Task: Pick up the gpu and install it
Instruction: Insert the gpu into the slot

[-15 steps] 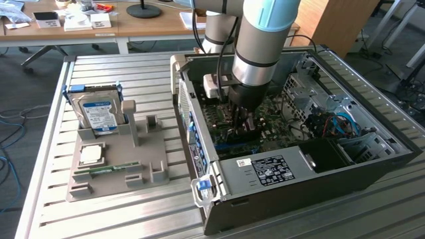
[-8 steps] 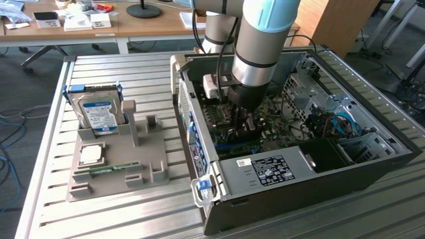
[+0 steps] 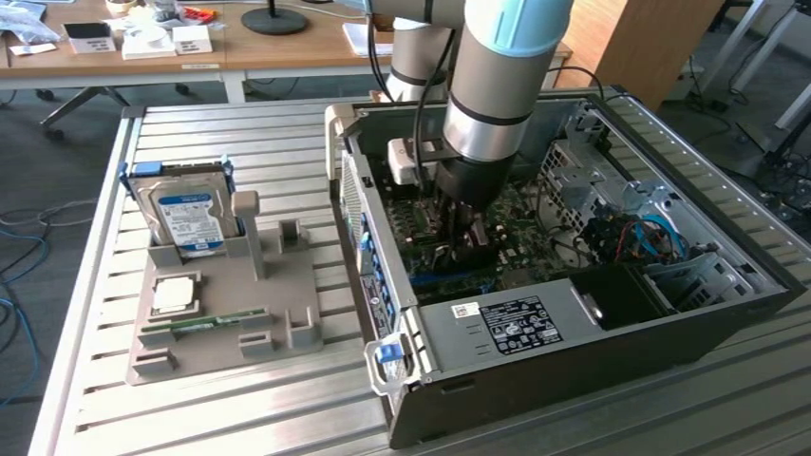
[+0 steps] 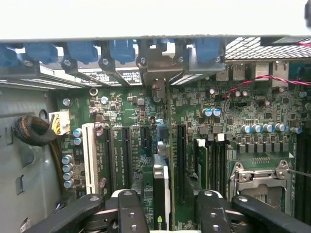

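Ext view: arm w/ gripper [image 3: 462,249] down inside the open PC case [image 3: 709,313]. One gray holder tray [image 3: 216,323] on the ext view's left carries one hard drive [image 3: 188,217], one memory stick [image 3: 203,324].

Wrist view: gpu [image 4: 162,189] stands edge-on in a motherboard [image 4: 233,116] slot, bracket toward the blue rear clips. Gripper [image 4: 164,213] fingers [image 4: 130,211] spread either side, a gap between each finger and the card; not pinching.
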### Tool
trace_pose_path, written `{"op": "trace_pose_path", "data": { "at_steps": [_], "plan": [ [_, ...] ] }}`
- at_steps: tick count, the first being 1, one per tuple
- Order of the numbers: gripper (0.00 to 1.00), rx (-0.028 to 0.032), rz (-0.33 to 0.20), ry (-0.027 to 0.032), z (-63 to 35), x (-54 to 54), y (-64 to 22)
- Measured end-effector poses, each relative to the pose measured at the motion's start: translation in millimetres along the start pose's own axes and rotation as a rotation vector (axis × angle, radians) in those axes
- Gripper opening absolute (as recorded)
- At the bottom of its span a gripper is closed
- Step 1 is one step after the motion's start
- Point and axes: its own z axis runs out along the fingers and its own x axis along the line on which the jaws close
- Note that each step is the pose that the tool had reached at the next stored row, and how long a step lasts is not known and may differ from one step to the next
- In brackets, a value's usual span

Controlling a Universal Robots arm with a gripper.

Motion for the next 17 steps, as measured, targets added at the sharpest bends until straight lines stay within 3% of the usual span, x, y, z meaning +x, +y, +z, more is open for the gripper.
{"op": "trace_pose_path", "data": {
  "at_steps": [17],
  "plan": [
    [0.46,-0.0023,0.000,-0.0006,-2.5,-0.9,-3.4]
  ]
}}
